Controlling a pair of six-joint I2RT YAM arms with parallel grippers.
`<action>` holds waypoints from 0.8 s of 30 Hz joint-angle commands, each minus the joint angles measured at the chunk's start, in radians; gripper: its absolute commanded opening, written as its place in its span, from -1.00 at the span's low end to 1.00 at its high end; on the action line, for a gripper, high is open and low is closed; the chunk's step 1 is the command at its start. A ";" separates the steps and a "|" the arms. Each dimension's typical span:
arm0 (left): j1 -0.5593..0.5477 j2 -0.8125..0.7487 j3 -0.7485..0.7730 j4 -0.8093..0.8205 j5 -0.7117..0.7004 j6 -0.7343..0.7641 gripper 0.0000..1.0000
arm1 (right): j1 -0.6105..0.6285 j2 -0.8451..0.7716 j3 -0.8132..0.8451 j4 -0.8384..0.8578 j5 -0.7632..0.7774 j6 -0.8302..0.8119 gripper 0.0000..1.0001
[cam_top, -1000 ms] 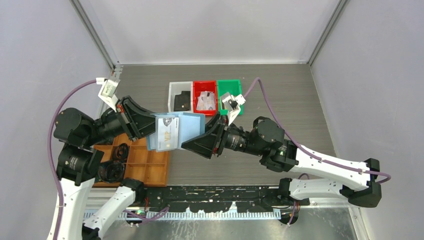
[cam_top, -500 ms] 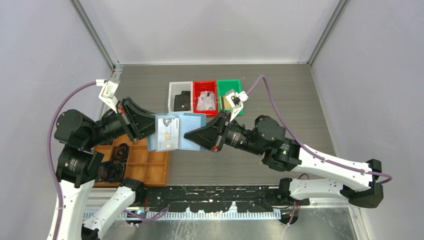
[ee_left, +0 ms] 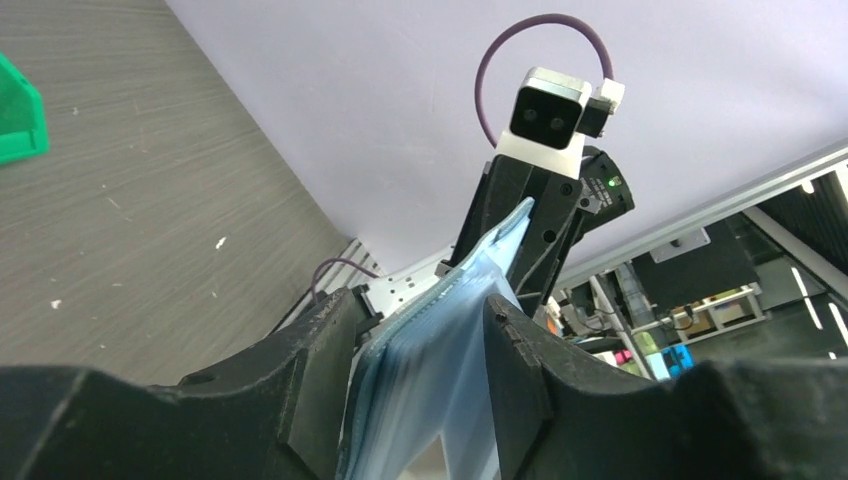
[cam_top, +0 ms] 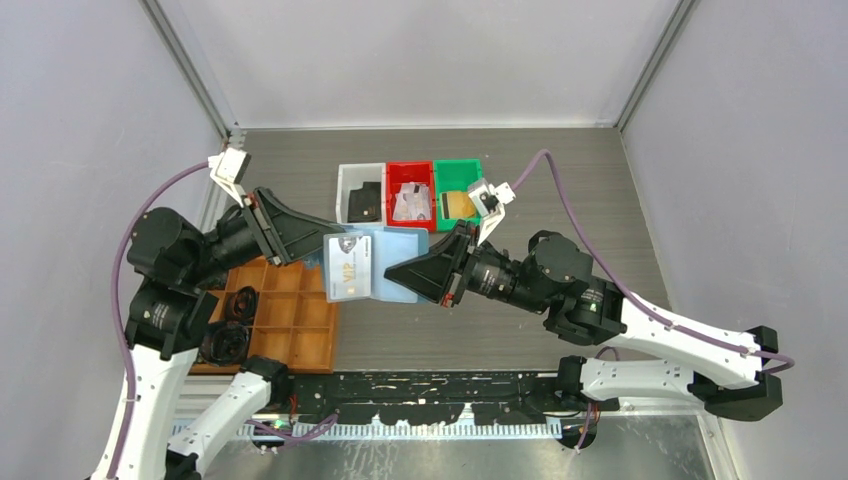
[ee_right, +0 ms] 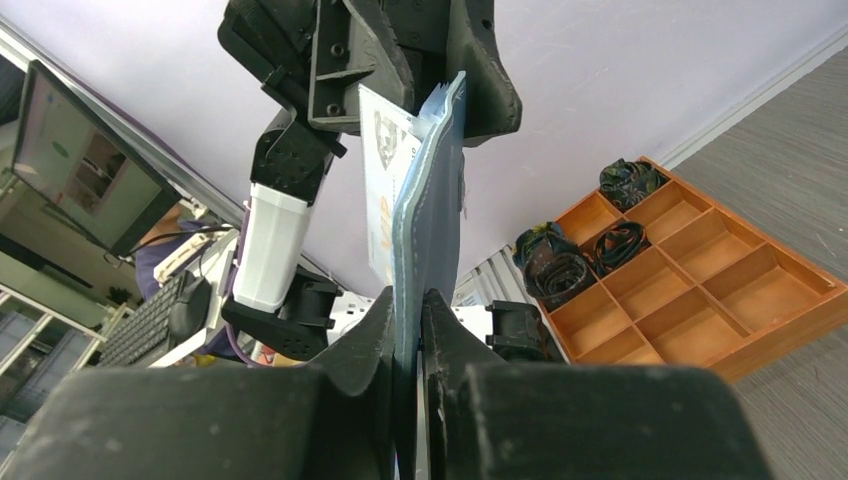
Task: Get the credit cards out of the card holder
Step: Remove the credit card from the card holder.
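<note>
The grey table (cam_top: pixel 560 200) is seen with an orange-brown compartment tray (cam_top: pixel 300 335) at its near left. A white bin (cam_top: pixel 346 190), a red bin (cam_top: pixel 408 167) and a green bin (cam_top: pixel 458 166) are set in a row further back. The light blue card holder (cam_top: pixel 395 262) is held in the air above the table, between the two arms and in front of the bins. It is held roughly flat, and is seen edge-on from the right wrist. A pale credit card (cam_top: pixel 350 268) is seen against its left half, lying on the side that faces up to the top camera. The right claw (cam_top: pixel 395 273) is closed tight on the holder's right edge, and the blue material is pinched between its fingers. The left claw (cam_top: pixel 322 243) is parted, with one finger at either side of the left edge of holder and card. Whether its pads touch them cannot be told.
</note>
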 commanded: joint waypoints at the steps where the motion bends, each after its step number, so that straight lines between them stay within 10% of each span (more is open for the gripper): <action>1: 0.003 -0.019 0.004 0.093 0.017 -0.066 0.02 | 0.005 -0.011 0.088 0.007 0.009 -0.041 -0.99; 24: 0.003 0.012 0.111 0.233 0.020 -0.171 0.03 | 0.005 0.025 0.183 -0.070 -0.023 -0.059 -0.99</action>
